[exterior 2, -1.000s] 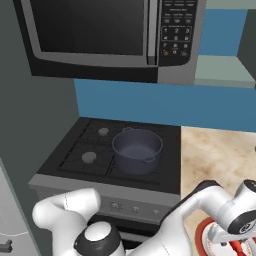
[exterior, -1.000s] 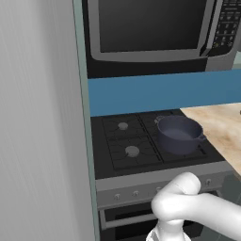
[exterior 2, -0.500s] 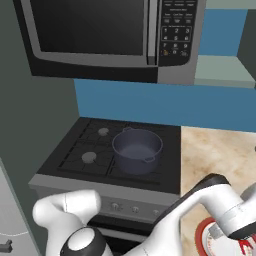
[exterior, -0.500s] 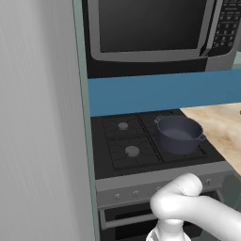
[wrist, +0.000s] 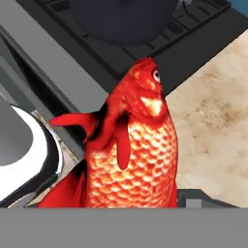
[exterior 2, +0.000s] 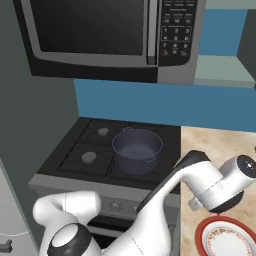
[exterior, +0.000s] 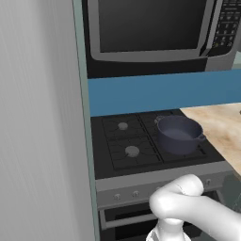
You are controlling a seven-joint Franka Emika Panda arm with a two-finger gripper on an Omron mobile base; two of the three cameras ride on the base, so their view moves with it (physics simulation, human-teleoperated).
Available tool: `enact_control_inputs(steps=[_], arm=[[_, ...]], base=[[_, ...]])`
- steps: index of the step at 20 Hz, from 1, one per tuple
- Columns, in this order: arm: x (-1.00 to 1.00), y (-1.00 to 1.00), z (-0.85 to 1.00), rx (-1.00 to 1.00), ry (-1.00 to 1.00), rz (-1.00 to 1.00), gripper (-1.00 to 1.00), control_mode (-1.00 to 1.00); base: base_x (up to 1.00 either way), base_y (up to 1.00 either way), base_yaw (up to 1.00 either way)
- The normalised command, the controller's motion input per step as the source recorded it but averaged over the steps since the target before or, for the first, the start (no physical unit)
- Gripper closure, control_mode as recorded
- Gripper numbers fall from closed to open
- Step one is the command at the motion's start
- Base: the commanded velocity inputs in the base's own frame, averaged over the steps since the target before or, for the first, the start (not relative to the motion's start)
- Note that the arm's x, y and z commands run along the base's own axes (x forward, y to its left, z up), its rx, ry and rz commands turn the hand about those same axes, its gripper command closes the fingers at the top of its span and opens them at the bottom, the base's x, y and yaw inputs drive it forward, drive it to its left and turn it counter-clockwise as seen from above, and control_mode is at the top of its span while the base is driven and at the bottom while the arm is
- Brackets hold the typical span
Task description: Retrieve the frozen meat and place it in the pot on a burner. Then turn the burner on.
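The frozen meat [wrist: 133, 145], a red-orange scaly fish, stands head-up right before the hand camera. My gripper [wrist: 131, 196] is shut on its lower body, with the fingertips hidden behind it. The fish hangs over the beige counter, to the right of the stove. Just beyond its head is the dark blue-grey pot [wrist: 121, 19]. The pot [exterior: 179, 134] [exterior 2: 136, 148] sits on a right-hand burner of the black stove. My hand [exterior 2: 220, 182] hovers to the right of the pot, in front of the stove edge.
Free burners [exterior: 132, 151] [exterior 2: 89, 157] lie left of the pot. Knobs [exterior: 135, 193] [exterior 2: 116, 205] line the stove's grey front panel. A microwave [exterior: 150, 28] hangs above. A red-rimmed plate [exterior 2: 225, 237] sits on the counter [exterior 2: 220, 145] below my hand. A tall grey panel [exterior: 37, 117] stands at the left.
In the right base view my hand has risen from the lower right toward the stove's front right corner. The pot has not moved.
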Motion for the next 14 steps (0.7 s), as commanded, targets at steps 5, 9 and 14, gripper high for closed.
enact_control_inputs(steps=[5,9,14], arm=[[0.84,0.66,0.32,0.23,-0.17,-0.11,1.0,-1.0],[0.33,0.4,0.76,0.19,-0.05,-0.08,1.0,-1.0],[0.26,0.41,0.72,0.12,0.0,-0.01,1.0,-1.0]], base=[[0.0,0.0,0.0],[0.0,0.0,0.0],[0.0,0.0,0.0]])
